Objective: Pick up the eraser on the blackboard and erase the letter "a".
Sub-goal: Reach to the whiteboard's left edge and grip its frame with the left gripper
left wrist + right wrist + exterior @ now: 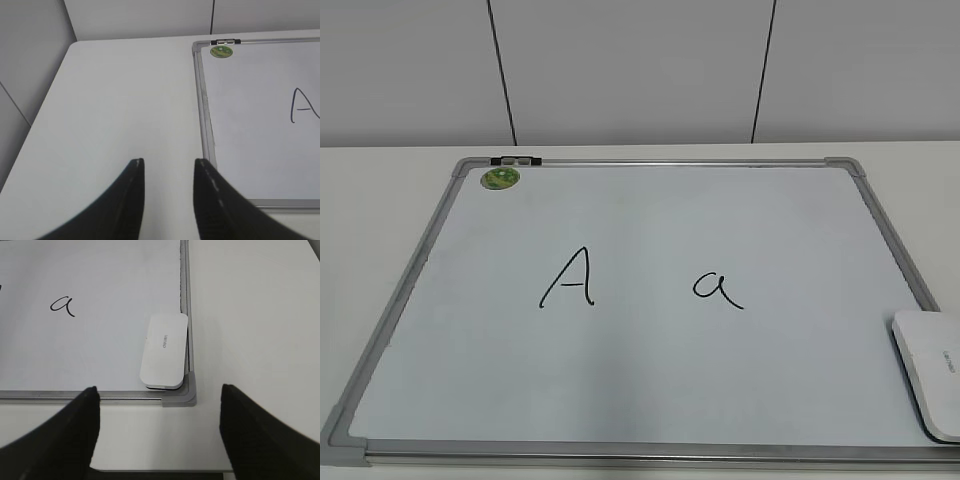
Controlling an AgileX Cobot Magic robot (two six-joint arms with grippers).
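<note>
The blackboard [650, 360] is a white board in a grey frame, lying flat on the table. The small letter "a" [717, 289] is written right of its middle; it also shows in the right wrist view [62, 305]. The white eraser [930, 370] lies at the board's near right corner, seen whole in the right wrist view [163, 350]. My right gripper [159, 392] is open and empty, hovering just short of that corner. My left gripper [168, 162] is open and empty over the bare table left of the board [260, 130]. Neither gripper shows in the exterior view.
A capital "A" [568, 279] is written left of the small "a". A round green sticker [501, 178] sits at the board's far left corner. The white table [125, 95] extends left of the board, and its near edge [160, 471] lies below the right gripper.
</note>
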